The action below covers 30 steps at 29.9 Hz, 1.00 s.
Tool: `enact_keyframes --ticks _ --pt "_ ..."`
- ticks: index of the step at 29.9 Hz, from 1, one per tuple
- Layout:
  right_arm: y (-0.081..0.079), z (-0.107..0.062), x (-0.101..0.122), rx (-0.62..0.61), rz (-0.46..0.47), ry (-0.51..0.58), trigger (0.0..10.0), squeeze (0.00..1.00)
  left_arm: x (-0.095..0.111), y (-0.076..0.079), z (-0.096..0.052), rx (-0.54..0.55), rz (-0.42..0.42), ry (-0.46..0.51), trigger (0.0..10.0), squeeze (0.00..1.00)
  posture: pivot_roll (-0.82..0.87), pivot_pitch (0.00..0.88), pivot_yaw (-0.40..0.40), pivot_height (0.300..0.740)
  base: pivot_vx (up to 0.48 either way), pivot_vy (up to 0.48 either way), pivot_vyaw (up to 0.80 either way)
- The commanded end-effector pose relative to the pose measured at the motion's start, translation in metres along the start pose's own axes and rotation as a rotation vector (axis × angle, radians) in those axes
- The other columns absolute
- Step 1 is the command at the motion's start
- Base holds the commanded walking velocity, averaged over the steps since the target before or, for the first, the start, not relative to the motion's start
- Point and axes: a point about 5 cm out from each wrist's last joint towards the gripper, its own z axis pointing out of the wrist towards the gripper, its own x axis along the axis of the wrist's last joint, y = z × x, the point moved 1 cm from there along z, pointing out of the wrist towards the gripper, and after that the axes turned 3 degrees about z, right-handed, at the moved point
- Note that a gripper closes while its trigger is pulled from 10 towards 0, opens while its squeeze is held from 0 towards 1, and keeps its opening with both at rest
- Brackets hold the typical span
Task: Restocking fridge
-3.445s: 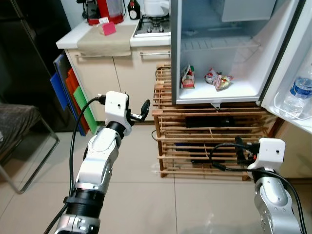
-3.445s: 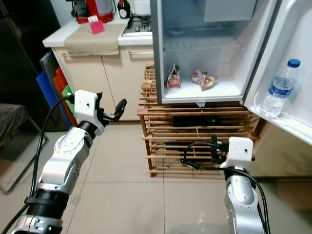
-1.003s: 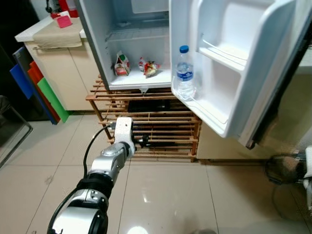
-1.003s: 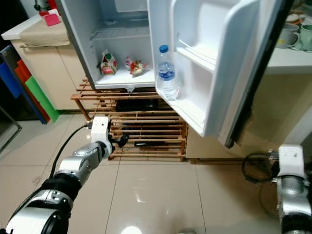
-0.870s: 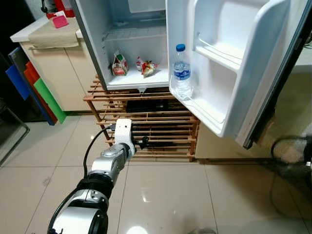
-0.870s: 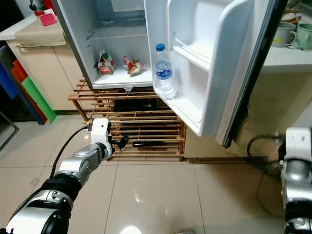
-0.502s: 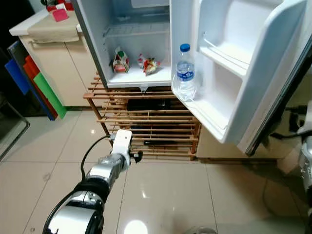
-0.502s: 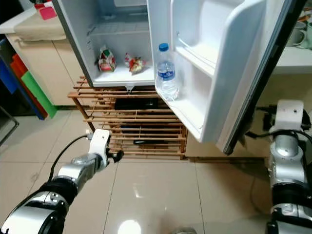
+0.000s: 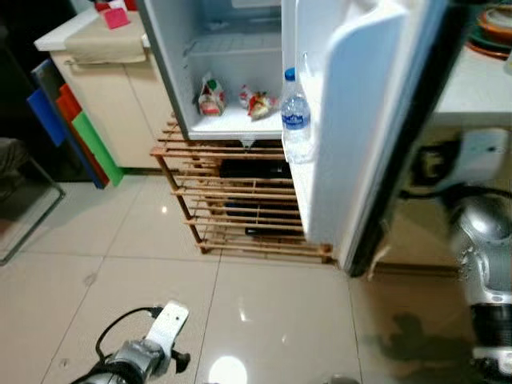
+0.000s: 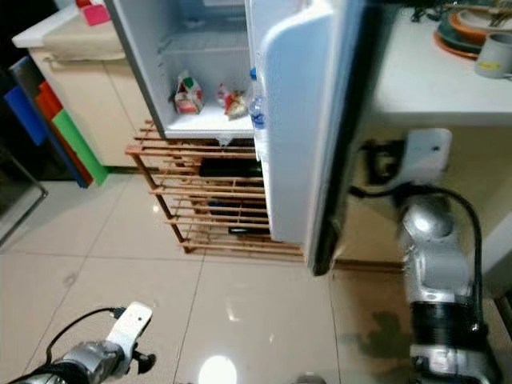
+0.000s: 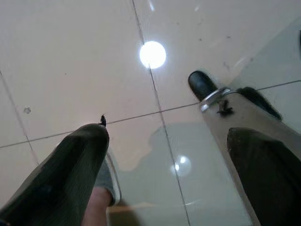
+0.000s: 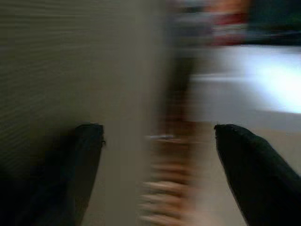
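Right gripper (image 12: 157,141) sitting behind fridge door (image 10: 300,120), fingers spread, gripping nothing. Left gripper (image 11: 164,155) hanging low over floor (image 9: 120,264), fingers apart, empty.

Water bottle (image 9: 296,120) standing in door shelf; two snack packets (image 9: 212,96) lying on fridge shelf.

Risk: door swinging hard, bottle toppling; door edge striking wooden rack (image 9: 240,200).

Bottle label blue, writing too small to read.

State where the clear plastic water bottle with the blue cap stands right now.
In the left eye view, the clear plastic water bottle with the blue cap stands upright in the bottom shelf of the open white fridge door, right of the snack packets.
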Motion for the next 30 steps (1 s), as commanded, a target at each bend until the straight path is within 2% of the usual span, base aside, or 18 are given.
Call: enact_keyframes --ticks 1,2,3,4,10,13,15,16,17,18,20,21,22,23,25,26,28,30 --pt "-0.036 -0.001 0.005 0.219 0.008 0.003 10.0 0.0 0.006 0.001 0.0 -0.016 0.035 0.017 10.0 0.0 -0.19 0.0 0.132 0.74 0.0 0.0 0.0" --pt "-0.034 -0.001 0.003 0.202 0.02 -0.004 10.0 0.0 0.006 0.003 0.0 -0.019 0.043 0.019 10.0 0.0 -0.18 0.0 0.127 0.74 0.0 0.0 0.0" --pt "-0.018 0.001 -0.005 0.116 0.049 -0.019 10.0 0.0 0.011 0.006 0.001 -0.015 0.055 0.034 10.0 0.0 -0.18 0.0 0.127 0.74 0.0 0.0 0.0" --pt "-0.012 0.002 -0.005 0.08 0.072 -0.014 10.0 0.0 0.013 0.007 0.001 -0.012 0.055 0.041 10.0 0.0 -0.18 0.0 0.127 0.74 0.0 0.0 0.0" --pt "-0.005 -0.002 0.0 0.046 0.12 -0.028 10.0 0.0 0.028 0.004 0.0 0.023 0.069 0.089 10.0 0.0 -0.18 0.0 0.129 0.74 0.0 0.0 0.0" --pt "0.007 -0.004 -0.008 -0.042 0.1 -0.059 10.0 0.0 0.052 0.0 -0.004 0.058 0.074 0.183 10.0 0.0 -0.18 0.0 0.131 0.74 0.0 0.0 0.0" --pt "0.019 -0.004 -0.017 -0.133 0.022 -0.089 10.0 0.0 0.07 0.0 -0.007 0.061 0.086 0.256 10.0 0.0 -0.18 0.0 0.13 0.74 0.0 0.0 0.0" --pt "0.03 -0.006 -0.028 -0.216 -0.056 -0.125 10.0 0.0 0.088 0.003 -0.011 0.059 0.1 0.336 10.0 0.0 -0.17 0.0 0.13 0.74 0.0 0.0 0.0" --pt "0.038 -0.008 -0.036 -0.289 -0.076 -0.145 10.0 0.0 0.099 0.005 -0.014 0.059 0.125 0.377 10.0 0.0 -0.17 0.0 0.129 0.74 0.0 0.0 0.0" --pt "0.038 -0.008 -0.036 -0.289 -0.076 -0.145 10.0 0.0 0.099 0.005 -0.014 0.059 0.125 0.377 10.0 0.0 -0.17 0.0 0.129 0.74 0.0 0.0 0.0" --pt "0.051 -0.015 -0.049 -0.41 -0.069 -0.176 10.0 0.0 0.119 0.01 -0.019 0.059 0.14 0.465 10.0 0.0 -0.17 0.0 0.129 0.74 0.0 0.0 0.0" --pt "0.06 -0.021 -0.055 -0.498 -0.074 -0.185 10.0 0.0 0.136 0.007 -0.028 0.051 0.103 0.578 10.0 0.0 -0.17 0.0 0.129 0.74 0.0 0.0 0.0" --pt "0.07 -0.03 -0.059 -0.596 -0.089 -0.187 10.0 0.0 0.156 0.002 -0.042 0.036 0.051 0.733 10.0 0.0 -0.17 0.0 0.129 0.74 0.0 0.0 0.0" --pt "0.073 -0.034 -0.059 -0.641 -0.113 -0.179 10.0 0.0 0.167 0.0 -0.051 0.032 0.051 0.812 10.0 0.0 -0.17 0.0 0.129 0.74 0.0 0.0 0.0" --pt "0.076 -0.039 -0.059 -0.685 -0.149 -0.159 10.0 0.0 0.188 0.001 -0.067 0.02 0.045 0.933 10.0 0.0 -0.17 0.0 0.129 0.74 0.0 0.0 0.0" --pt "0.075 -0.04 -0.058 -0.69 -0.166 -0.136 10.0 0.0 0.206 0.0 -0.082 0.001 0.007 1.033 10.0 0.0 -0.17 0.0 0.122 0.74 0.0 0.0 0.0" --pt "0.071 -0.042 -0.059 -0.686 -0.175 -0.107 10.0 0.0 0.23 -0.001 -0.108 -0.029 -0.053 1.172 10.0 0.0 -0.17 0.0 0.12 0.74 0.0 0.0 0.0" --pt "0.069 -0.043 -0.061 -0.685 -0.167 -0.085 10.0 0.0 0.25 -0.003 -0.138 -0.022 -0.058 1.313 10.0 0.0 -0.16 0.0 0.114 0.74 0.0 0.0 0.0"
